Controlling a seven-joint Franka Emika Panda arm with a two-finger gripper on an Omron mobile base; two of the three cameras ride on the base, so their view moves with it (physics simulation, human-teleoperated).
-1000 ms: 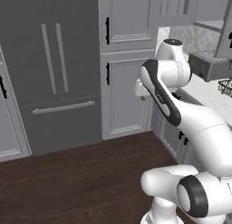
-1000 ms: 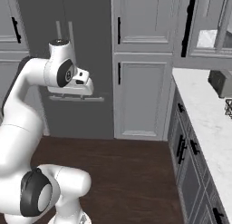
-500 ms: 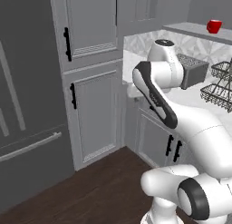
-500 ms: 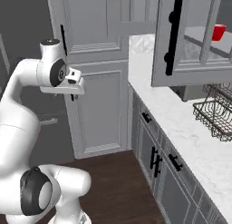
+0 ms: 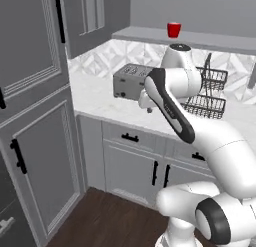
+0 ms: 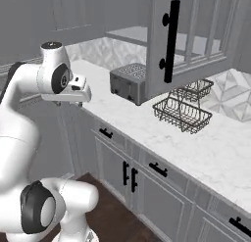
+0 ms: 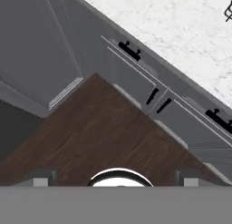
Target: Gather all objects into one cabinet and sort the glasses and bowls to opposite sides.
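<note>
Base has swung right, so fridge wall gave way to counter (image 5: 95, 93) and toaster (image 5: 131, 81) | we should square up to the open cabinet (image 6: 169, 40) before reaching | gripper (image 6: 73, 95) spread, empty | red cup (image 5: 173, 29) on shelf; bowls hidden.

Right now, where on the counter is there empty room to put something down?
The white marble counter is bare to the right of the wire basket, out toward its front edge. Another bare patch lies left of the toaster, by the tall cabinet. It is crowded where the toaster and basket sit together.
</note>
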